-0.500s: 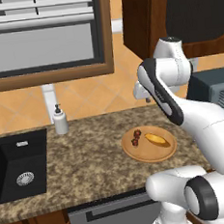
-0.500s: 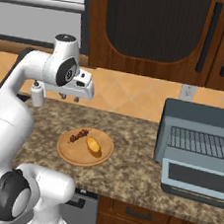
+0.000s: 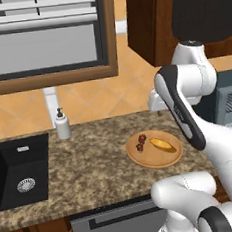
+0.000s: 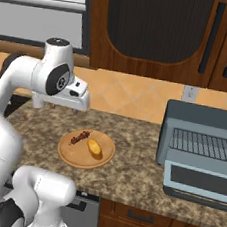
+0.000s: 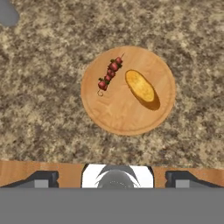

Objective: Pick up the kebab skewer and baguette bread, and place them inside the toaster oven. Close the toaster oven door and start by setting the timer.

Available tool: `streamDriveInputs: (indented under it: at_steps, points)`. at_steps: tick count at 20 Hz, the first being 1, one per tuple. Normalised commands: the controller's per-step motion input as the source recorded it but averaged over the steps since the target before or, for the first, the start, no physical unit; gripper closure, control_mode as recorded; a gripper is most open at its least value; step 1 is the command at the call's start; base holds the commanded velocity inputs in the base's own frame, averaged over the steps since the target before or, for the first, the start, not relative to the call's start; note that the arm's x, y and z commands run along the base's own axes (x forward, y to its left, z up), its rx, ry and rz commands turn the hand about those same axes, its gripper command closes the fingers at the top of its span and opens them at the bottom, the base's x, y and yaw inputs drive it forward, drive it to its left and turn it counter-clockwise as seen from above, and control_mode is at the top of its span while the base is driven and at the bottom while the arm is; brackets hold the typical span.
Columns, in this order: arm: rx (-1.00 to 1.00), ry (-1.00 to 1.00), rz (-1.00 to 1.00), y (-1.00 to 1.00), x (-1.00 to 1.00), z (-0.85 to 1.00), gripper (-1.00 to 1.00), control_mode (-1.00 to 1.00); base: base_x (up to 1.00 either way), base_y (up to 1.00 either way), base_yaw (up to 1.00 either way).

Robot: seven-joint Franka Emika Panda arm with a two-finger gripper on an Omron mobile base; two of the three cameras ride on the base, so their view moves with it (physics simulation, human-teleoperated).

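The kebab skewer and the baguette bread lie side by side on a round wooden plate on the granite counter. They are also in the right base view, the kebab skewer left of the baguette bread. My gripper hangs well above the plate, pointing down, open and holding nothing. The toaster oven stands to the right of the plate. Its toaster oven door is folded down, showing the wire rack.
A black sink is set into the counter at the left, with a soap dispenser by its back right corner. Dark wooden cabinets hang above the counter. My own arm blocks part of the oven in the left base view.
My arm has shifted a little and the hand has drawn back slightly toward my base. The skewer, the bread and the oven have not moved.
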Motion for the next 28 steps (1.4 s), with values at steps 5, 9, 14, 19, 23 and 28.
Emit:
streamDriveInputs:
  at_steps: [5, 9, 14, 19, 23, 28]
  points:
    - [0.06, 0.0, -0.14, -0.41, -1.0, -0.03, -1.0, -1.0, 0.0, 0.0, 0.0]
    - [-0.03, 0.0, -0.05, -0.09, -0.38, 0.0, -1.0, -1.0, 0.0, 0.0, 0.0]
    - [-0.1, 0.0, -0.02, -0.02, -0.3, 0.0, -1.0, -1.0, 0.0, 0.0, 0.0]
    - [0.0, 0.0, -0.05, -0.11, -0.37, 0.0, -1.0, -1.0, 0.0, 0.0, 0.0]
    - [0.0, 0.0, 0.0, 0.0, 0.0, 0.0, -1.0, 1.0, -0.33, -0.63, -0.08]
    - [0.0, 0.0, 0.0, 0.0, 0.0, 0.0, -1.0, 1.0, 0.08, -0.74, -0.09]
